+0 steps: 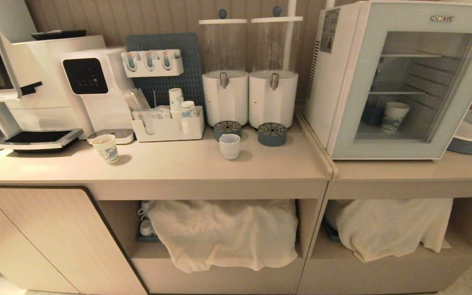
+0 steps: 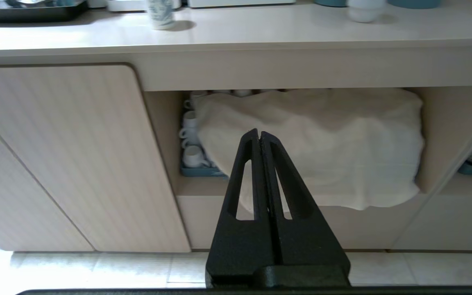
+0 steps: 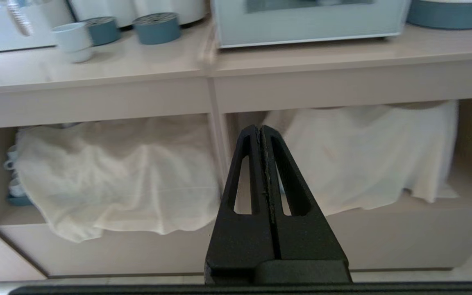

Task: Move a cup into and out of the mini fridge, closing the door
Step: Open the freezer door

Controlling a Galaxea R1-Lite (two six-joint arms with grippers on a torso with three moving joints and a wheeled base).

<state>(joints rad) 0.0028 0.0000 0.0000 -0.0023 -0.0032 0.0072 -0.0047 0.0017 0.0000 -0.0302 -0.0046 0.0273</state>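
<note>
While both grippers, left (image 2: 259, 137) and right (image 3: 262, 133), hang low with fingers pressed together empty, cup (image 1: 229, 146) waits on tabletop (image 1: 170, 164), door (image 1: 408, 88) shut; opening it likely comes next.

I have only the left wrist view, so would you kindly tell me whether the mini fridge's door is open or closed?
Observer: Closed. In the head view the door sits flat against the mini fridge, on the right-hand counter section.
Operator: Thank you. Is there anything inside it?
Observer: Yes, a patterned paper cup stands upright on the lowest level, visible through the glass.
Operator: And what is the right gripper doing?
Observer: The right gripper has its jaws shut on nothing. It sits below counter height, facing the cloth-covered shelves.
</note>
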